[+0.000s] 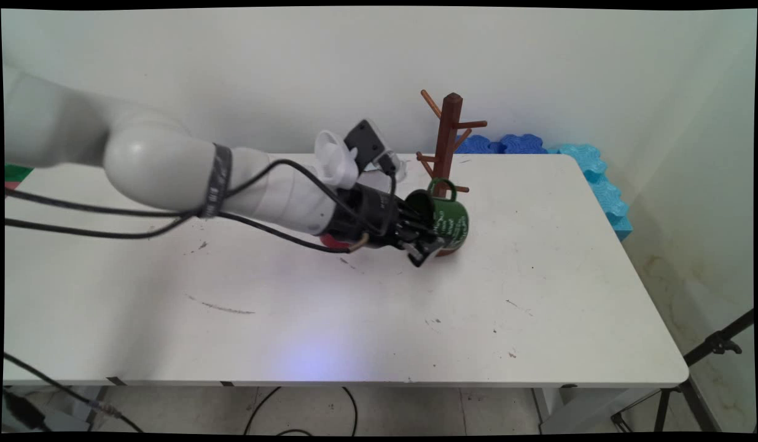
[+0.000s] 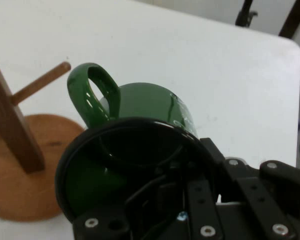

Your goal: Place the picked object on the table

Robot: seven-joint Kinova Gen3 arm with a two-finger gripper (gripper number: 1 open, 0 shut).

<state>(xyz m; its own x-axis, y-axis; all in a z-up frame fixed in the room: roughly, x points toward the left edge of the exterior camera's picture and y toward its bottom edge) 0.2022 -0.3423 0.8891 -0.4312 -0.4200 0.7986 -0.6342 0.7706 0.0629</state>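
Note:
A dark green mug (image 1: 451, 221) with white lettering lies tipped on its side, mouth toward the arm, and my gripper (image 1: 425, 242) is shut on its rim. In the hand view one finger reaches inside the mug (image 2: 145, 105) and the other lies outside its wall. The mug's handle (image 2: 92, 95) points up, just below a lower peg (image 2: 40, 82) of the brown wooden mug tree (image 1: 448, 141). The mug hangs over the tree's round base (image 2: 20, 170), close to the post (image 2: 10, 125). I cannot tell whether it touches the base.
A small red object (image 1: 327, 240) shows partly under the wrist. Blue foam pieces (image 1: 591, 166) lie along the table's far right edge. A black tripod (image 1: 704, 356) stands off the right front corner. Cables hang from the arm across the left of the table.

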